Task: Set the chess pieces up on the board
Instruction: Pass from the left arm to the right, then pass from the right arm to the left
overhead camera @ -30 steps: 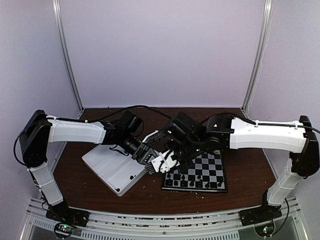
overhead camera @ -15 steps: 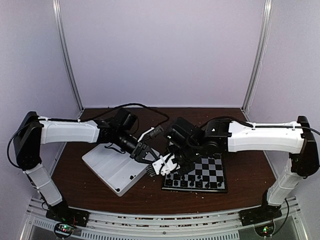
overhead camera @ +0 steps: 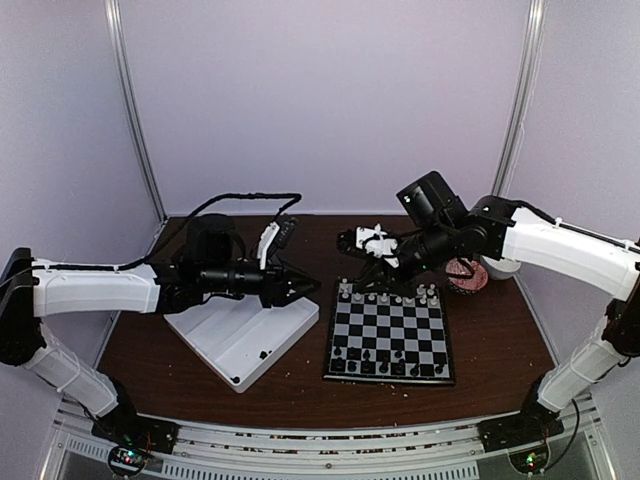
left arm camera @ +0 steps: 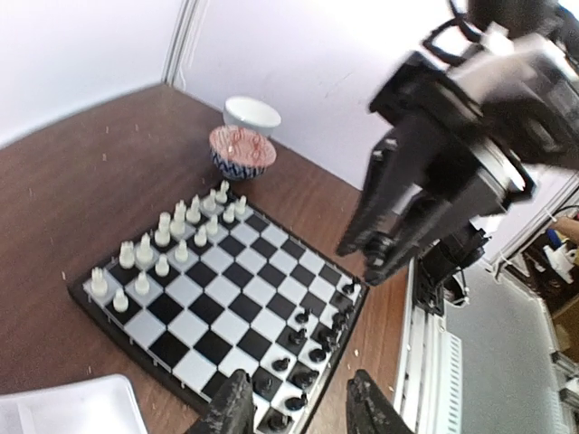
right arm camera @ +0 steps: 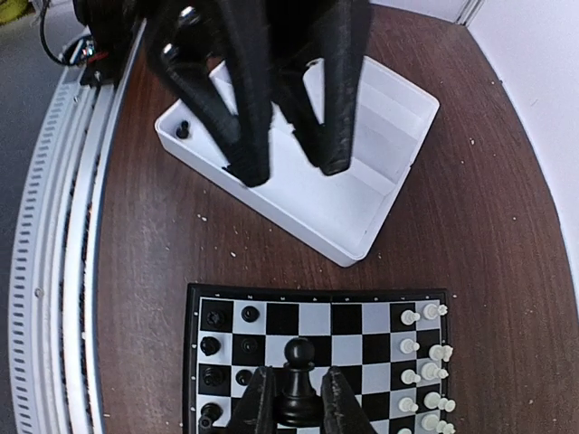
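Chess pieces [right arm camera: 214, 317] in black stand along one edge of the board [right arm camera: 348, 318]. One more black piece [right arm camera: 298, 380] is clamped upright in the right hand [right arm camera: 298, 400], raised near the board's far edge. The left hand [left arm camera: 303, 414], fingers apart and empty, hangs off the board's left side. The held piece is best lowered upright onto a vacant black-side square, clear of its neighbours.

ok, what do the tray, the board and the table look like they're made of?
Tray: likely moulded plastic, with plain matte white walls and rounded corners.
Board: smooth and slightly glossy. Its light squares look silvery, so possibly printed plastic or metal; can't tell which.
Table: dark brown wood-look top with faint grain. Real wood or laminate is unclear.
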### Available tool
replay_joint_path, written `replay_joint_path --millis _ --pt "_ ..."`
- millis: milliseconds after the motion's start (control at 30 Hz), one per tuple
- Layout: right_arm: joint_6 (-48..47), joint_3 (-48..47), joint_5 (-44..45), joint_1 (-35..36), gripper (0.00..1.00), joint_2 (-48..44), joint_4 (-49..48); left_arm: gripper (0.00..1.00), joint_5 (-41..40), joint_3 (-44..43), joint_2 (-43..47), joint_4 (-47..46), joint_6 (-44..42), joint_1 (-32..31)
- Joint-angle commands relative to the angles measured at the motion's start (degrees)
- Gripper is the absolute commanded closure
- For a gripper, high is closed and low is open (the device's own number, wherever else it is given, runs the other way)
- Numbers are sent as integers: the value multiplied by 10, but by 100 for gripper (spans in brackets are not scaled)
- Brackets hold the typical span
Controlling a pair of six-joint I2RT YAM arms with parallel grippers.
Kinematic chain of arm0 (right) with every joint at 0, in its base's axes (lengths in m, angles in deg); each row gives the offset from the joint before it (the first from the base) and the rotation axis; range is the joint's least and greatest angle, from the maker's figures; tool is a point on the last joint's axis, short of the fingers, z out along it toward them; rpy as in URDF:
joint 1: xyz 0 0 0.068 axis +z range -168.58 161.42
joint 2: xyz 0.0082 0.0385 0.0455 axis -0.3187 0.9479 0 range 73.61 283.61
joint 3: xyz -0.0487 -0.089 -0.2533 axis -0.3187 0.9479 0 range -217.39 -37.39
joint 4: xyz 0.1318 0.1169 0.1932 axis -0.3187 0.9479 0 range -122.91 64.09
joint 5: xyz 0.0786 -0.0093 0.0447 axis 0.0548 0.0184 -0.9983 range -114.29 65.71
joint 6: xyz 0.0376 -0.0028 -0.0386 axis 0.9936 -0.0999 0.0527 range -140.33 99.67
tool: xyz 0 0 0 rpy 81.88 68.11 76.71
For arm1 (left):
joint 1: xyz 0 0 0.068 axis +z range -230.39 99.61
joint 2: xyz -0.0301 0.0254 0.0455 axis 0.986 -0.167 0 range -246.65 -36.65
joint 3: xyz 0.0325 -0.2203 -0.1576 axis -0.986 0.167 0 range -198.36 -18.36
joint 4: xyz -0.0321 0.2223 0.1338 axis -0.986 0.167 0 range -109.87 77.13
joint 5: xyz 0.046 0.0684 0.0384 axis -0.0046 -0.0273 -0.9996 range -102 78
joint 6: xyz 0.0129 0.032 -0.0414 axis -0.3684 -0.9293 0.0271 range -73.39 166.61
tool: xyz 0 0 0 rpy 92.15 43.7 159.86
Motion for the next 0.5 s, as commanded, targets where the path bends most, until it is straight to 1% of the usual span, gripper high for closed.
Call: replay_joint_path --millis 0,267,467 --pt "84 18 -132 -34 89 -19 -27 64 -103 -29 10 -66 -63 -43" --pt "86 29 -162 -40 88 -25 -33 69 -35 -71 -35 -85 -54 -50" --pt "87 24 -184 -40 88 -25 -32 70 16 -107 -72 -63 -53 -53"
